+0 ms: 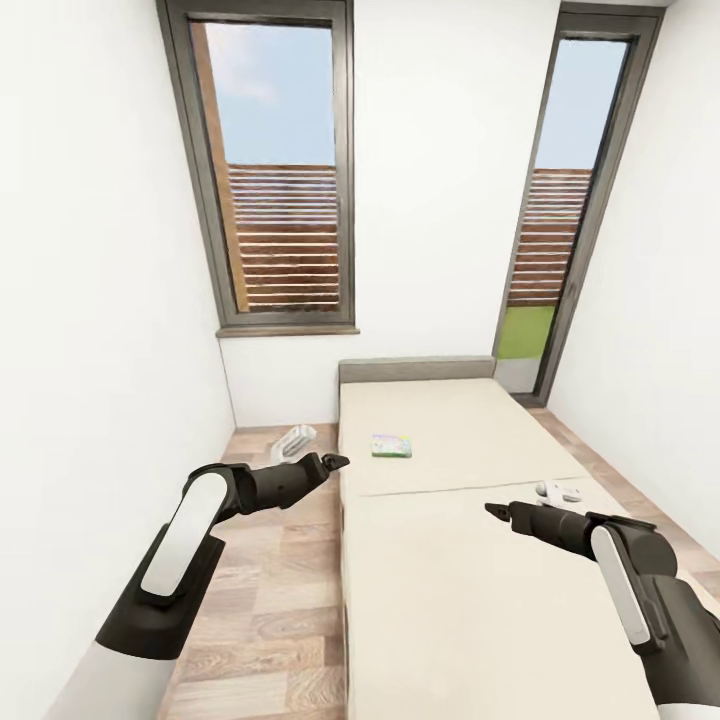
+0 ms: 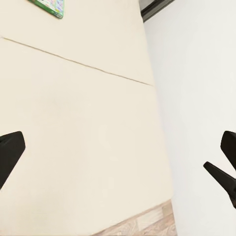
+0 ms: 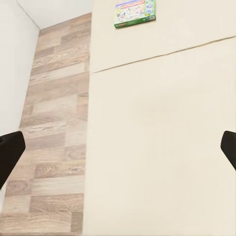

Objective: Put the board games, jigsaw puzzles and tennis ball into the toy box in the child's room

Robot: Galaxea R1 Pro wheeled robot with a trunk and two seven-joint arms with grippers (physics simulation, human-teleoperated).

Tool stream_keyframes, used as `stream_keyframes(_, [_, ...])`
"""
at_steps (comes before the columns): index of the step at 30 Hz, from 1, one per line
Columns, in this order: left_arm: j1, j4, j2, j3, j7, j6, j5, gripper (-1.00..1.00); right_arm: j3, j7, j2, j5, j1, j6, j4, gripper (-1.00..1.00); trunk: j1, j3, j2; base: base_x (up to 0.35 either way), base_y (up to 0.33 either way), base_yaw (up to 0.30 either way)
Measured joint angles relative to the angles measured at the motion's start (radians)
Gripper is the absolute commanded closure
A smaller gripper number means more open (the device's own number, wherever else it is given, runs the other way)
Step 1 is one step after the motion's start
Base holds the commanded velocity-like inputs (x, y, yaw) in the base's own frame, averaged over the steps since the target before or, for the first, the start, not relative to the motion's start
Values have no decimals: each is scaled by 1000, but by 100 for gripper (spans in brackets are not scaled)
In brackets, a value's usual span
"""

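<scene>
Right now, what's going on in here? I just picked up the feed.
The robot stands at the foot of the bed with both arms raised over it and nothing held. The left pincer hangs by the bed's edge, above the wood floor; the right pincer is over the mattress. Both are open and empty. One flat green-edged board game lies untouched further up the bed, ahead of both arms. The small white object near the right arm is part of the arm itself.

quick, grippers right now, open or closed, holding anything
Left gripper: open, empty, beside the bed.
Right gripper: open, empty, above the bed.
</scene>
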Motion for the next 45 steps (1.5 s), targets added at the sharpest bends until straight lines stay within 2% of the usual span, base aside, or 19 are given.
stream_keyframes(23, [-1, 0, 0, 0, 0, 0, 0, -100, 0, 5, 3, 0, 2, 3, -30, -100, 0, 0, 0, 18, 36, 0])
stream_keyframes(45, [-1, 0, 0, 0, 0, 0, 0, -100, 0, 4, 3, 0, 2, 6, -53, -100, 0, 0, 0, 1, 230, 0])
